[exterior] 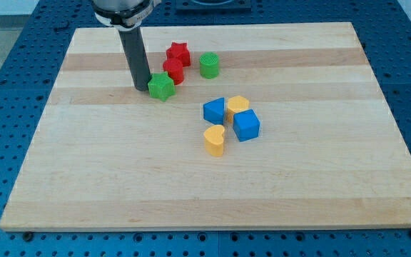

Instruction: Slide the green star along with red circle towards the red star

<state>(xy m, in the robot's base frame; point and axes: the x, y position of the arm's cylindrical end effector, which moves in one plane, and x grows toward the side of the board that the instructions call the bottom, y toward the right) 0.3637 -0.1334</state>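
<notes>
Camera view of a pale wooden board (120, 178) resting on a blue perforated bench (20, 43). A dark vertical rod descends from the view's top, near the board's far left corner, and my tip (142, 88) meets the board surface just to the view's left of the green star (161, 86), touching it or very nearly so. The arm carries no claw, only this rod, so nothing is clenched or grasped.

The green star lies in the far left quarter of the board. The red circle (174, 71), a short cylinder, sits directly beyond and to the view's right of the green star, in contact with it. The red star (178, 52) lies just beyond the red circle, closer to the board's far edge, apparently touching it; the three form a short diagonal chain running away from my tip. A green cylinder (209, 65) stands just to the view's right of the red pair, apart from them.

Near the board's centre lies a separate cluster: a blue block (215, 110), a yellow block (237, 104) beside it, a blue cube (246, 125) toward the near edge, and a yellow heart (215, 140) nearest the view's bottom.
</notes>
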